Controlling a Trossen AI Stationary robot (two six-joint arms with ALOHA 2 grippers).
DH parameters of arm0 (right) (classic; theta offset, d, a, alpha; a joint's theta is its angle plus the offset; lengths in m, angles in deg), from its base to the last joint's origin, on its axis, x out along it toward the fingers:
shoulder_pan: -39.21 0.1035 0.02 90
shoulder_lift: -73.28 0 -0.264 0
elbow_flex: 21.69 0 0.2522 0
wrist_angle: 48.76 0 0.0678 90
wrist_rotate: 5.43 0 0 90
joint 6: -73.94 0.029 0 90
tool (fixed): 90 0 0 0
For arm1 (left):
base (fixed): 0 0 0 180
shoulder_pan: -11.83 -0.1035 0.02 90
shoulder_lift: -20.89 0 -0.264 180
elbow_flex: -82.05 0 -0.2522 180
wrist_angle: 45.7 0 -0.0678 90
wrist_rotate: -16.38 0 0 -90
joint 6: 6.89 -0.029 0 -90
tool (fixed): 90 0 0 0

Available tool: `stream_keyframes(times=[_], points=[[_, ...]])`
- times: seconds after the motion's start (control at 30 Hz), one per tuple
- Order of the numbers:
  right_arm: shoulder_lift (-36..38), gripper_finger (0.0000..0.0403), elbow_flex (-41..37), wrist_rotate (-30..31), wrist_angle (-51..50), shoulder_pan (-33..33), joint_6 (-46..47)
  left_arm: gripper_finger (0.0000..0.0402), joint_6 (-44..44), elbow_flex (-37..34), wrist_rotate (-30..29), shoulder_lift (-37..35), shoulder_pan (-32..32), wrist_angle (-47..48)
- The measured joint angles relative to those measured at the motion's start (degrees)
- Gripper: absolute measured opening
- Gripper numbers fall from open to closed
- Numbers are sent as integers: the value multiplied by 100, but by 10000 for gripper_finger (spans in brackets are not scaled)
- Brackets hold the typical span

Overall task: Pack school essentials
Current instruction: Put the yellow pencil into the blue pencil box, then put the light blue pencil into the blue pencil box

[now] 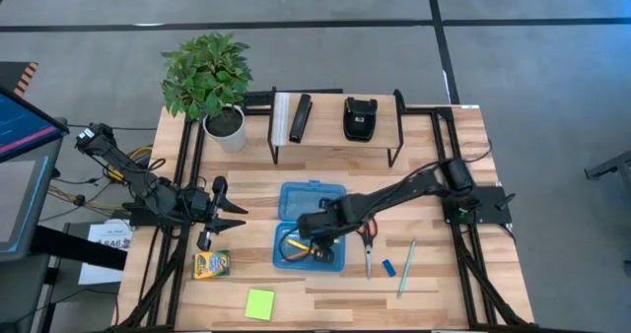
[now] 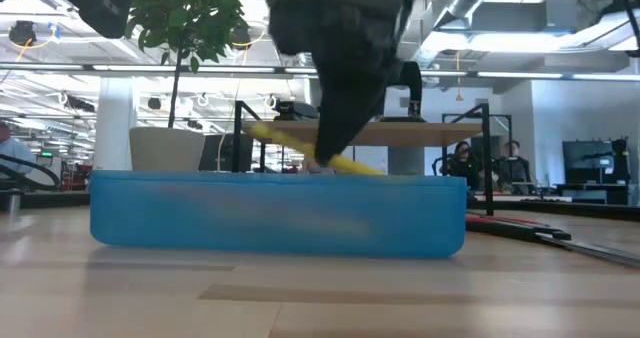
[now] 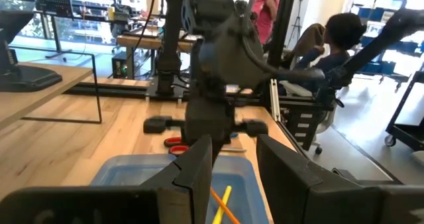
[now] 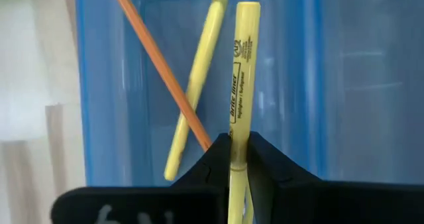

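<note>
I have the right gripper (image 4: 237,159) clenched on a yellow highlighter (image 4: 242,71), held over the open blue case (image 1: 312,231) at the centre of the high view. It looks light, rigid and smooth, so I judge a mid-barrel pinch safest; it could swivel. Inside the case lie an orange pencil (image 4: 159,65) and a second yellow marker (image 4: 196,85), crossed. The left gripper (image 1: 219,213) waits at centre left, fingers apart. Scissors (image 1: 368,244), eraser (image 1: 388,268), pen (image 1: 406,267), crayon box (image 1: 211,265) and sticky pad (image 1: 260,303) lie outside on the table (image 1: 463,146).

Both arms are dark and jointed, the left arm (image 1: 128,170) trailing yellow cables.
</note>
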Motion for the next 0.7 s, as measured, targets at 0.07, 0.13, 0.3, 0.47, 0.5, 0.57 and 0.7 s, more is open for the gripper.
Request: stream_keyframes(times=[0.07, 0.13, 0.3, 0.47, 0.5, 0.57, 0.7], points=[[-137, 54, 135, -2, -57, 2, -27, 107, 0, 0, 0, 2, -2, 28], [-241, 68, 290, -2, -43, 6, -68, 107, 18, 0, 1, 2, -1, 53], [-266, 125, 377, 0, -201, 8, -78, 107, 72, 0, 2, 2, 0, 90], [-97, 181, 380, 9, -484, 7, 18, 107, 78, 0, 2, 2, -2, 99], [-53, 189, 379, 10, -624, 8, 105, 107, 79, 0, 2, 2, 0, 101], [-2, 201, 379, 15, -896, 28, 316, 107, 81, 0, 2, 0, 0, 102], [154, 206, 376, 197, -1650, 239, 567, 107, 85, 2, 3, 0, 0, 123]])
